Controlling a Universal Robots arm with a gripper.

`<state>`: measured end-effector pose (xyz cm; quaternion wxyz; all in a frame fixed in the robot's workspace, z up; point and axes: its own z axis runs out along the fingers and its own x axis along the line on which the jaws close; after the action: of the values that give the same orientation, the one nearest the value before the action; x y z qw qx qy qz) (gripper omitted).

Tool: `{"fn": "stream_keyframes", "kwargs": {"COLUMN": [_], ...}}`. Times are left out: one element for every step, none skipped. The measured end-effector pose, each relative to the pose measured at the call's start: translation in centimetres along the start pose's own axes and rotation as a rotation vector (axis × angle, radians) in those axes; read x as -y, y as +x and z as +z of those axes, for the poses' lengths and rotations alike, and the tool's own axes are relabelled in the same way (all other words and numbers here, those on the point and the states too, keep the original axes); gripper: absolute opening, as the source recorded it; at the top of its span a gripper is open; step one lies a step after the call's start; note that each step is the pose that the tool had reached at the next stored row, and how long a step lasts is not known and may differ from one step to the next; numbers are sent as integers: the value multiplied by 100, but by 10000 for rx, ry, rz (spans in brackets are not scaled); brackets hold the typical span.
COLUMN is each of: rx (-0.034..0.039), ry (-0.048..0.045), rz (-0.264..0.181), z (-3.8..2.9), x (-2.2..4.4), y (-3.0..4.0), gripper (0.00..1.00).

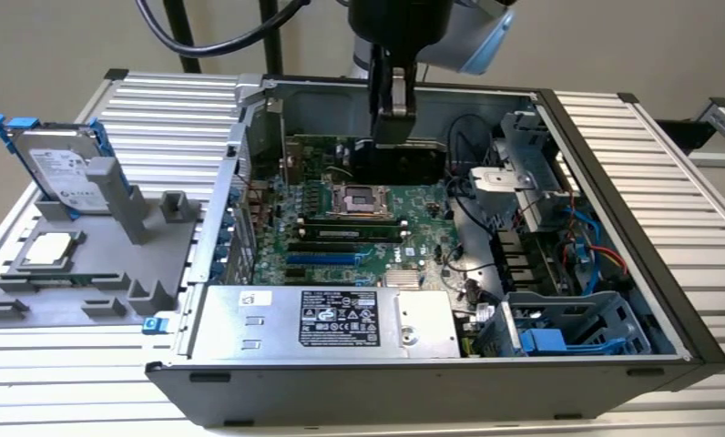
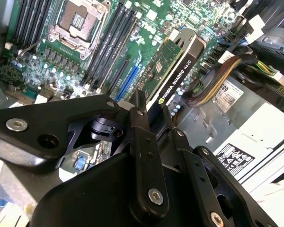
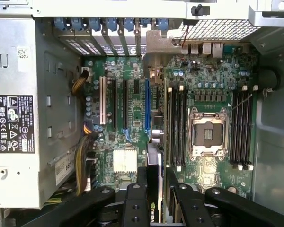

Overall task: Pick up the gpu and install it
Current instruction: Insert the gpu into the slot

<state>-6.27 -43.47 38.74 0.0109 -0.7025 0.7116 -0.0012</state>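
The gpu (image 1: 399, 164) hangs on edge inside the open computer case (image 1: 606, 182), above the green motherboard (image 1: 338, 228). My gripper (image 1: 393, 137) comes down from above and is shut on the card's upper edge. In the second wrist view the gpu (image 2: 180, 71) shows its black shroud and green board, reaching from my gripper (image 2: 151, 111) toward the board beside a blue slot (image 2: 128, 80). In the first wrist view the gpu (image 3: 154, 189) is seen edge-on in my gripper (image 3: 155, 177), lined up near the blue slot (image 3: 146, 109).
A silver power supply (image 1: 326, 319) fills the case's near side. The CPU socket (image 1: 365, 198) and memory sticks (image 1: 351, 228) lie below the card. Cables and a drive cage (image 1: 569, 332) crowd the exterior view's right. A grey fixture (image 1: 83, 264) with a hard drive (image 1: 65, 173) stands outside.
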Motion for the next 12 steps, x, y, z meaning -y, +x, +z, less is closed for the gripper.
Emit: {"fn": "stream_keyframes", "kwargs": {"rx": [-1,-2,-2,-2,-2,-2,-2,-1,-2,-1,-2,-1], "ry": [-1,-1,-1,-1,-1,-1,-1,-1,-1,-1,-1,-1], "rz": [0,0,-1,-1,0,0,0,-1,0,-1,0,-1], "z": [4,8,13,18,24,32,38,44,50,55,61,66], "x": [-1,-1,-1,-1,-2,-2,-2,-2,-3,-3,-3,-2], "y": [-7,-17,-27,-39,-54,-69,-82,-94,-104,-111,-117,-120], "gripper": [0,0,0,0,0,0,0,0,0,0,0,0]}}
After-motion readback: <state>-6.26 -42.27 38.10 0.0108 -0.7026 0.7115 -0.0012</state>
